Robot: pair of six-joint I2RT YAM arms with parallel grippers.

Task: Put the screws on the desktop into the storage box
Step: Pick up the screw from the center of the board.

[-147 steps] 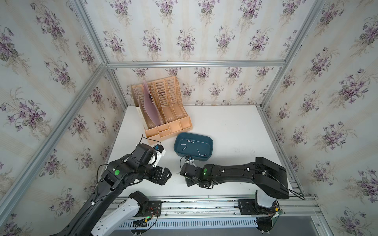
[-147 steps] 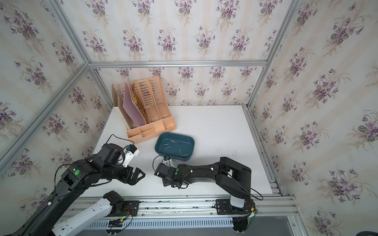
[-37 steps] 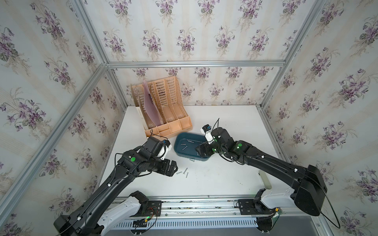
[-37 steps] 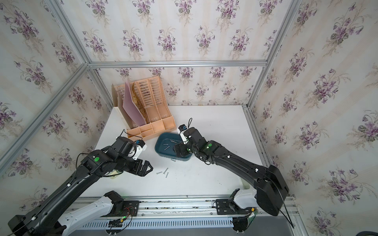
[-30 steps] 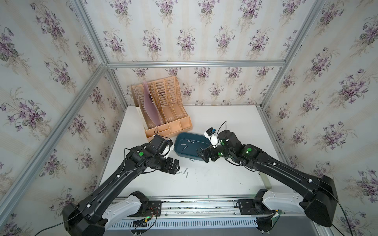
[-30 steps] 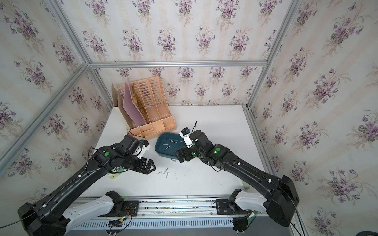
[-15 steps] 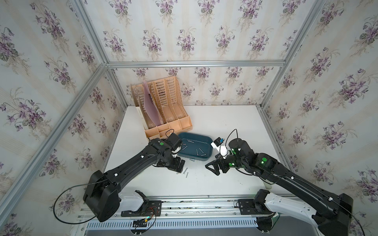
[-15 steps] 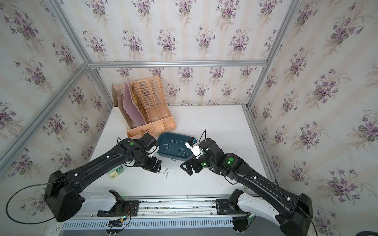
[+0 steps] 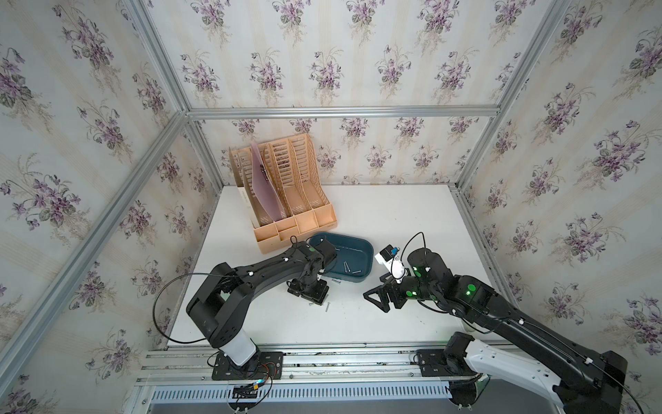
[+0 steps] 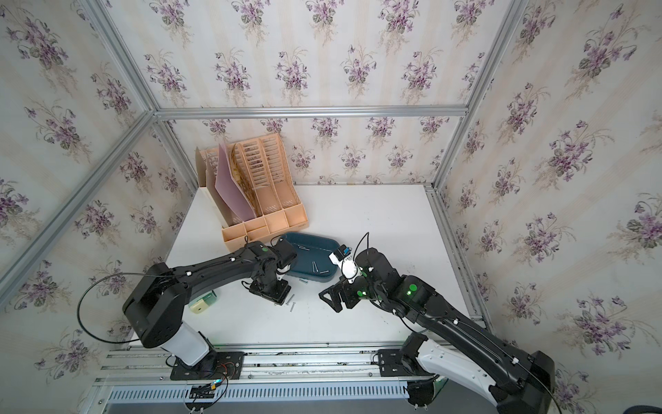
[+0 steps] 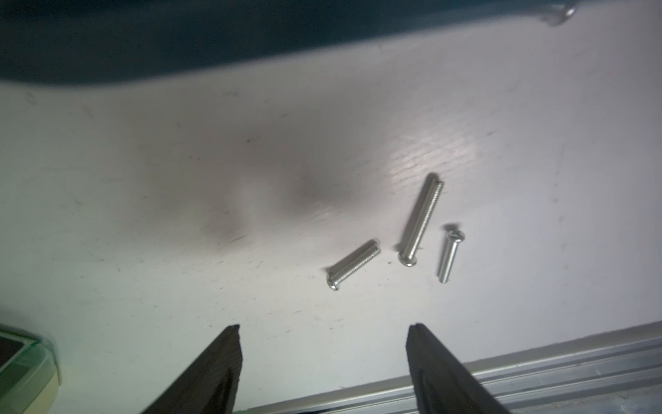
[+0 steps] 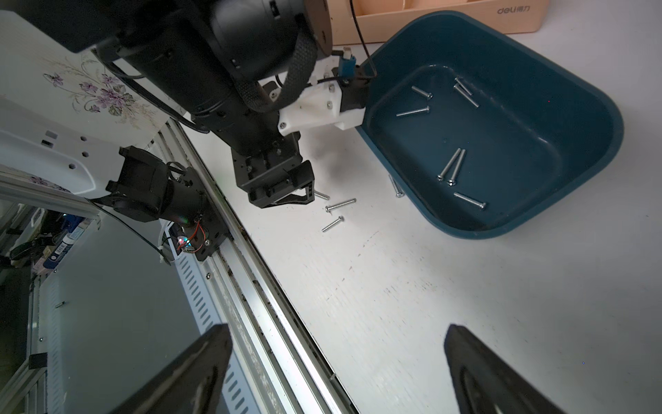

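The screws on the desktop lie, in a top view, just near of the storage box, at the left gripper. Left wrist view: three lie just ahead of its parted, empty fingertips, two shafts roughly lengthwise, one slanting. Right wrist view: the right gripper is wide open, empty and farther off.

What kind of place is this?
Probably a lab test booth dressed as a room: floral wallpaper on an aluminium frame, left arm and right arm mounted on a rail by a white desktop.

Purple-flowered wallpaper covers the walls, framed by aluminium rails.
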